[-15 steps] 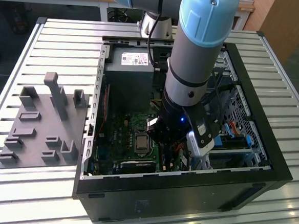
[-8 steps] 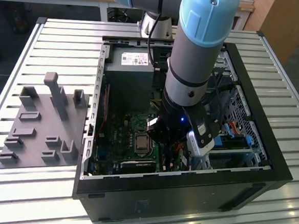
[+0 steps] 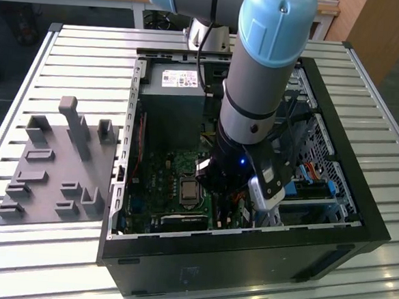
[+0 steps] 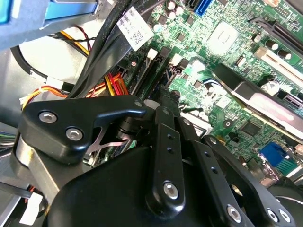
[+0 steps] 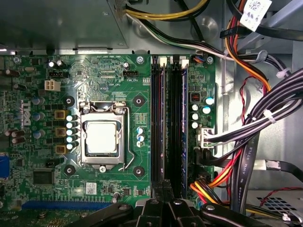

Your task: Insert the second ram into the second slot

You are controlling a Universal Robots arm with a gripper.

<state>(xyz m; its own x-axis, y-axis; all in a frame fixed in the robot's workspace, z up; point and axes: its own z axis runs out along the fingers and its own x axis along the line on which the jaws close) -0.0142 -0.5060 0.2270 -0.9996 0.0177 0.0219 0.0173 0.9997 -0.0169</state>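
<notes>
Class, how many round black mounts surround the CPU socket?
4 mounts, one off each corner of the socket: two toward the power supply, two away from it. None seems hidden.

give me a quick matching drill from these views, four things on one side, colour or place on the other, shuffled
Things:
1. processor socket
2. grey fixture plate
3. bundle of black cables
4. power supply

Place or colour:
A. on the slatted table, outside the case at the exterior view's left
B. silver square in a metal frame on the green motherboard
C. grey box with a white label inside the case
D. beside the memory slots, next to red, orange and yellow wires

Pairs: 1-B, 2-A, 3-D, 4-C
</notes>
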